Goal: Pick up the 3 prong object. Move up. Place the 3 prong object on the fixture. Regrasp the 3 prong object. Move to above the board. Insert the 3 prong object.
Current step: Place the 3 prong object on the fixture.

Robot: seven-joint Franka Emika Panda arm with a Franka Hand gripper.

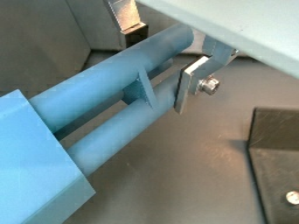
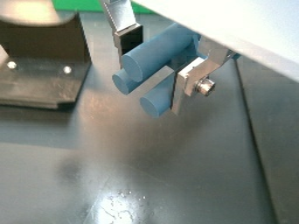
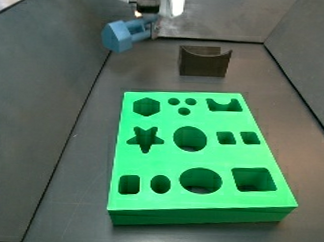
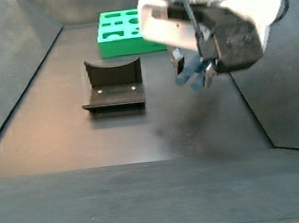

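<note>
- Gripper [image 2: 156,63] raised above the dark floor, off to the side of the board [image 3: 197,159], clamped on the 3 prong object [image 1: 111,92].
- Silver fingers [image 1: 194,80] pinch the blue prongs; blocky head juts out sideways in a side view [image 3: 121,34].
- Fixture [image 3: 202,59] stands apart, behind the board, notch unoccupied.

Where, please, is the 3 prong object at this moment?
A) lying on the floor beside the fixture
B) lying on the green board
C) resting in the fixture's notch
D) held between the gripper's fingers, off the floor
D: in a wrist view the gripper clamps the 3 prong object between its fingers, and in a side view the piece hangs clear of the fixture and the board.
</note>
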